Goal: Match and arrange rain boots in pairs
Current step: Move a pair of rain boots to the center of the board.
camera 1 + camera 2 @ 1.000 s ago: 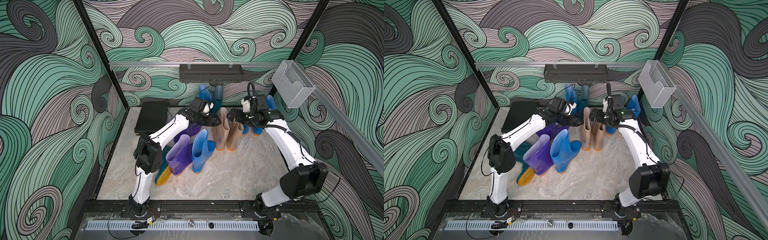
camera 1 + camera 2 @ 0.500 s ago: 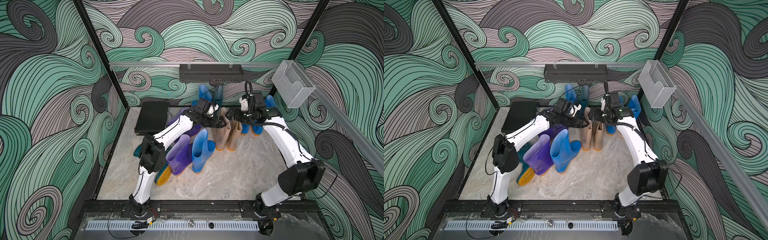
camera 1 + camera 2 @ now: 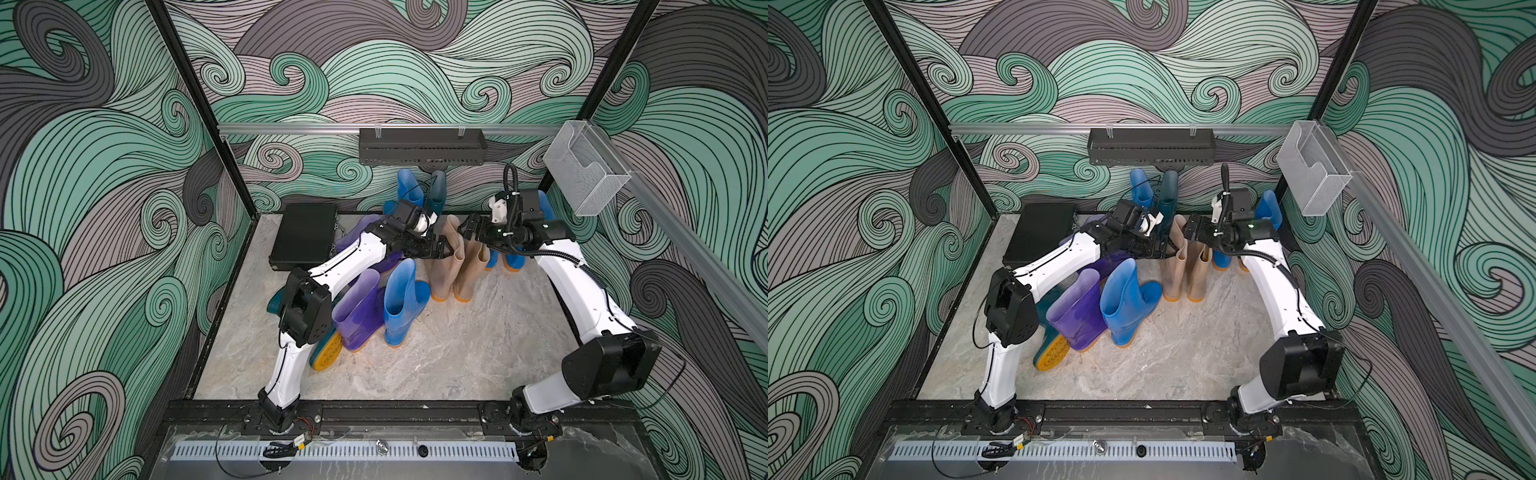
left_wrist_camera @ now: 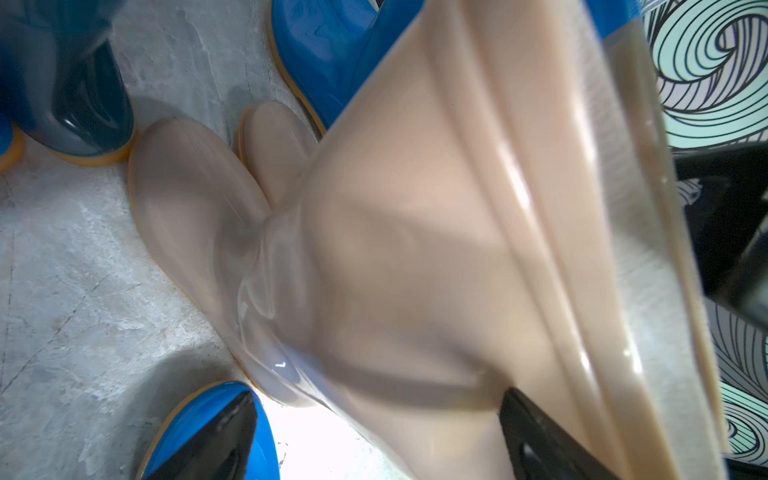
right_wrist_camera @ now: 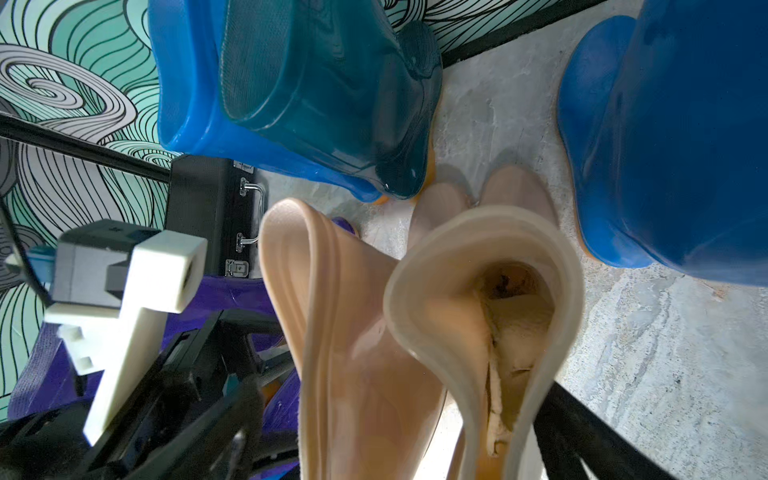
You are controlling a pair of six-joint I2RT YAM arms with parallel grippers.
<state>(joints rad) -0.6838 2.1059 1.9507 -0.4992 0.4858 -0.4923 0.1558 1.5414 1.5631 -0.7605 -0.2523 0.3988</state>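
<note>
- Left gripper (image 3: 441, 252): jaws spread, straddling the upper shaft of the left beige boot (image 3: 444, 274). In the left wrist view, one finger (image 4: 536, 436) lies against the shaft. A bright gap separates the opposite one from it. No pinch.
- Right gripper (image 3: 467, 229): jaws wide apart, at the top of the right beige boot (image 3: 468, 272). The right wrist view looks into that boot's mouth. One finger (image 5: 582, 440) sits just beside the rim; I cannot tell whether it touches.
- Both beige boots are upright, side by side, in the middle of the table (image 3: 457, 357).
- Blue pair (image 3: 514, 259): just right of the beige boots, a little farther back, partly hidden by the right arm.
- Back blue boot (image 3: 409, 187) and back teal boot (image 3: 438, 191) stand together at the back wall.
- Front left: front purple boot (image 3: 357, 307) and front blue boot (image 3: 401, 299) are upright, side by side. The fallen teal boot (image 3: 326, 355) lies on its side, yellow sole showing.
- Second purple boot (image 3: 355, 230): beside the black case (image 3: 305, 235), mostly hidden by the left arm.
</note>
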